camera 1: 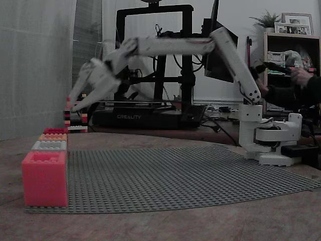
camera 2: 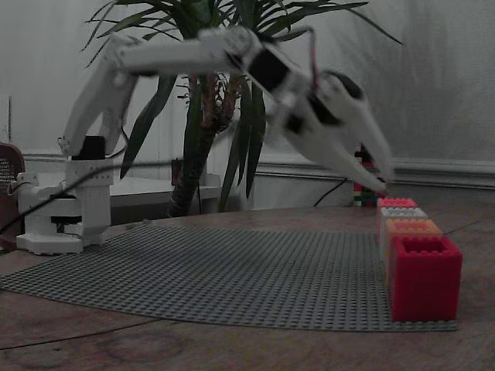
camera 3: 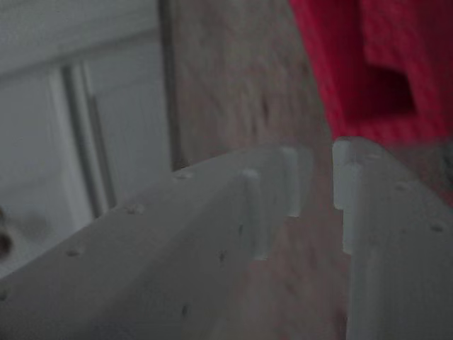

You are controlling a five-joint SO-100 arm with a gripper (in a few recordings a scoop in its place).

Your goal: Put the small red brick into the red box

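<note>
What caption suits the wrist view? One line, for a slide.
Gripper, jaws narrowly apart and empty, above the wooden table, the red box just beyond.

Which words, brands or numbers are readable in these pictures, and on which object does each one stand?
"CREALITY": on the black base of the 3D printer behind the table, in a fixed view.
The framed pictures on the shelf are too small to read.
I find no text on the boxes, baseplate or arm.
</note>
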